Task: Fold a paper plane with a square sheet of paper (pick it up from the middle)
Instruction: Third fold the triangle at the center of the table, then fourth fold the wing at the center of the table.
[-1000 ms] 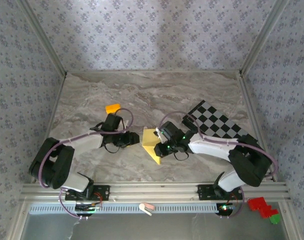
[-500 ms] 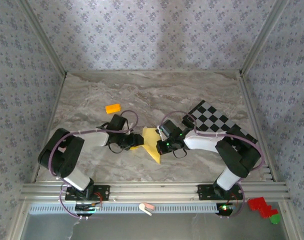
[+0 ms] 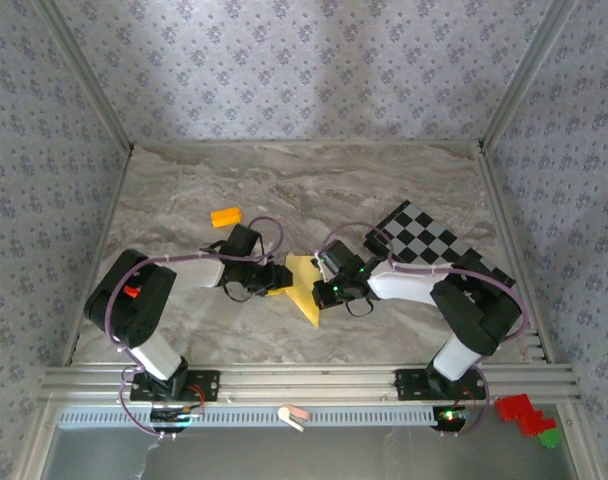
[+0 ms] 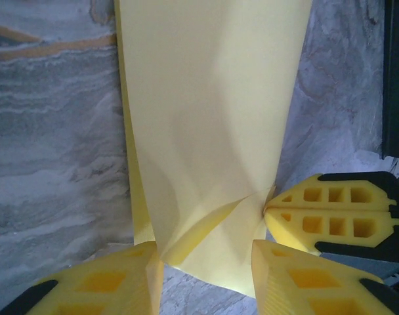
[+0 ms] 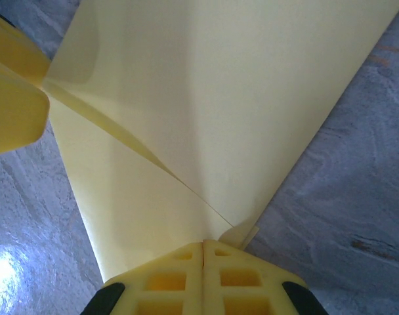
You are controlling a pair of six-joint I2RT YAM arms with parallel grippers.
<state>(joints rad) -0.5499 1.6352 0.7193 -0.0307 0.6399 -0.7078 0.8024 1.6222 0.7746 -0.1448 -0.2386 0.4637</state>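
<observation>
A: Where's the sheet of paper [image 3: 304, 292]?
B: Creased, down on the desk [image 3: 284, 190], between both arms' tips.
A: And the right end effector [image 5: 203, 246]?
B: Clamped on the sheet's edge, fingers pressed together.
A: The left end effector [image 4: 203, 279]?
B: Fingers apart, the sheet's end between them.

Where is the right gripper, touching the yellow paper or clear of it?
Touching: in the right wrist view the right gripper is shut on an edge of the paper.
</observation>
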